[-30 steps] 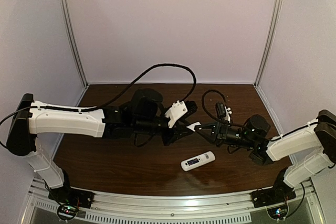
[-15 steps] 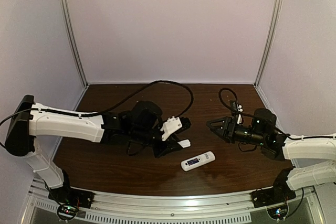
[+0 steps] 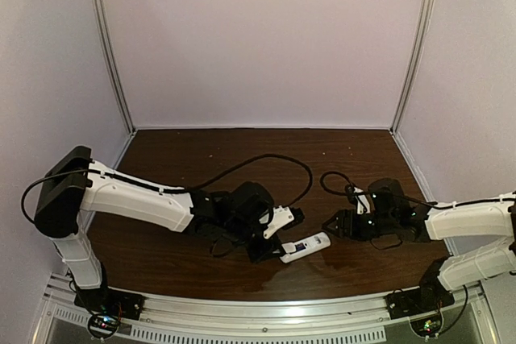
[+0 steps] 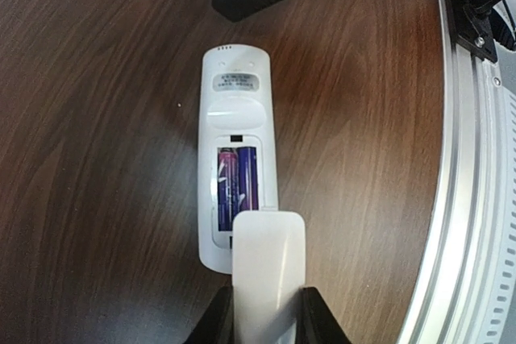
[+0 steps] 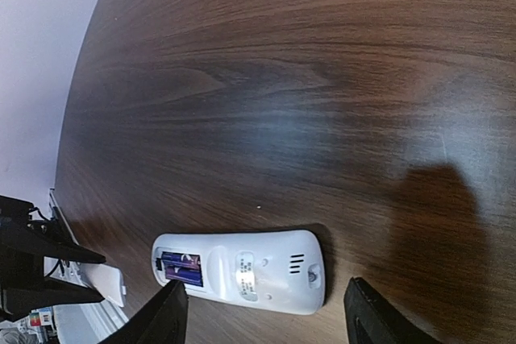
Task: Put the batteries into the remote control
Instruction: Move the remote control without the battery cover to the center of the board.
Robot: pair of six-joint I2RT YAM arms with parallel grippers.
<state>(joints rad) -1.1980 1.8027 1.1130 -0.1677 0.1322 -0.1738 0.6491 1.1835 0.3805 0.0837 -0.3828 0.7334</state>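
The white remote control lies back side up on the table, its compartment uncovered. Two purple batteries sit side by side inside it, also seen in the right wrist view as batteries. My left gripper is shut on the small white cover piece, which hangs just over the compartment end of the remote control. My right gripper stands open just short of the remote control's other end, touching nothing. From above, the left gripper and right gripper face each other across the remote.
A metal rail runs along the table's near edge, close beside the remote. Black cables loop over the brown table behind both grippers. White walls enclose the back and sides.
The right gripper let go of the white cover and opened, leaving it in the left gripper. Both arms then came down and forward to the two ends of the remote.
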